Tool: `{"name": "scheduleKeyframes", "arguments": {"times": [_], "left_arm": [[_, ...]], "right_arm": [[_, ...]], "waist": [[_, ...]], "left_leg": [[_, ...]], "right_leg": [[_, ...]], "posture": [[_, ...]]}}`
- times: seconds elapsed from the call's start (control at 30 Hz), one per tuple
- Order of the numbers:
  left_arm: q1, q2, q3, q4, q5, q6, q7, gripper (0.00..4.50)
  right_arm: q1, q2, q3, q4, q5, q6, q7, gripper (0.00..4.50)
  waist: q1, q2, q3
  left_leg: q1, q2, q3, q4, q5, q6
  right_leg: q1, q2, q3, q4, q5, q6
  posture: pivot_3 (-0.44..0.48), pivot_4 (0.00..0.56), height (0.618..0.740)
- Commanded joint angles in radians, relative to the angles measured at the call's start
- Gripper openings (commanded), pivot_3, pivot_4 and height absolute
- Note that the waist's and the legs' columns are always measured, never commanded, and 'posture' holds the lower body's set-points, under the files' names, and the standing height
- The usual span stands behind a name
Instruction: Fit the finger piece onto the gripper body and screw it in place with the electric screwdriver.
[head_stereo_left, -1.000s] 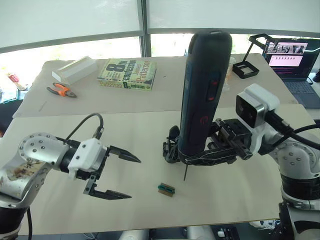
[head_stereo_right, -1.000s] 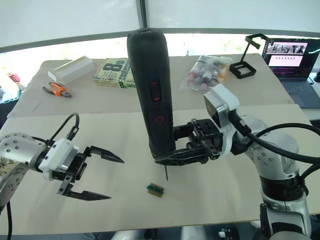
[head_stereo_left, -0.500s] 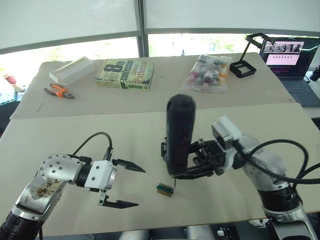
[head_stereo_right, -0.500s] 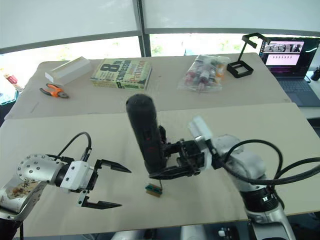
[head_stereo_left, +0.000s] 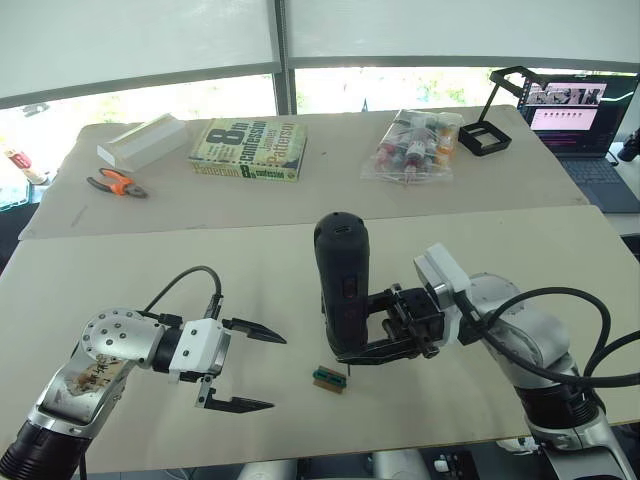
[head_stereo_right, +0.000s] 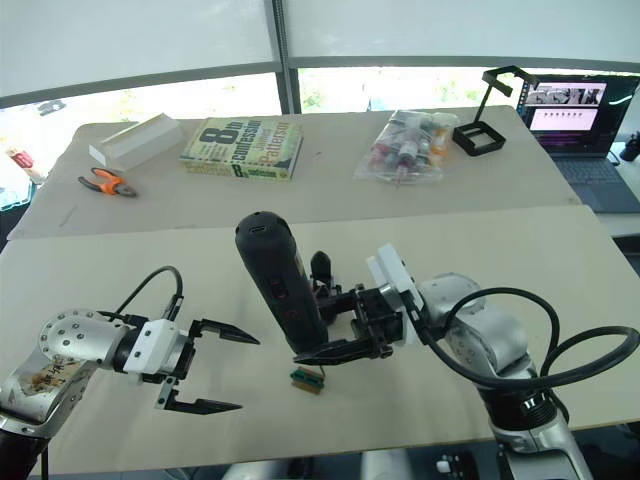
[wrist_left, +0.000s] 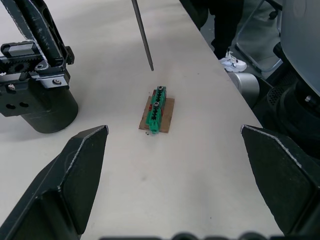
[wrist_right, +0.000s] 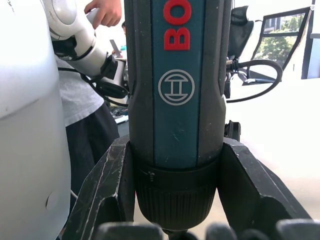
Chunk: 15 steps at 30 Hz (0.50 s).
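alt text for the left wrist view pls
The left gripper's two black fingers spread wide over a pale table, framing a small green block. The electric screwdriver's bit hangs above it; the gripper body stands beside.

The electric screwdriver (head_stereo_left: 343, 285) is a thick black cylinder with a teal panel and red lettering on its side. It stands nearly upright, tilted slightly, bit downward. Its thin metal bit (wrist_left: 142, 34) points down at the table, the tip a few centimetres above the surface.

The gripper body (head_stereo_right: 321, 271) is a small black assembly standing on the table just behind the screwdriver, mostly hidden by it, with one pointed finger rising upward.
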Motion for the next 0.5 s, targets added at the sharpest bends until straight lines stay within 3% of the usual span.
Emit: {"name": "scheduleKeyframes", "arguments": {"times": [0.03, 0.5], "left_arm": [[-0.015, 0.009, 0.004, -0.015, -0.010, 0.006, 0.004, 4.50], [-0.040, -0.002, -0.035, -0.036, 0.014, 0.010, 0.030, 4.50]], "right_arm": [[0.035, 0.007, -0.003, -0.071, 0.032, -0.015, -0.005, 1.89], [0.006, 0.012, 0.012, -0.072, 0.062, 0.000, 0.008, 1.89]], "waist": [[0.001, 0.000, 0.000], [-0.005, 0.000, 0.000]], "left_leg": [[0.000, 0.000, 0.000, 0.000, 0.000, 0.000], [0.000, 0.000, 0.000, 0.000, 0.000, 0.000]], "right_leg": [[0.000, 0.000, 0.000, 0.000, 0.000, 0.000], [0.000, 0.000, 0.000, 0.000, 0.000, 0.000]], "posture": [[0.000, 0.150, 0.740], [0.000, 0.150, 0.740]]}}
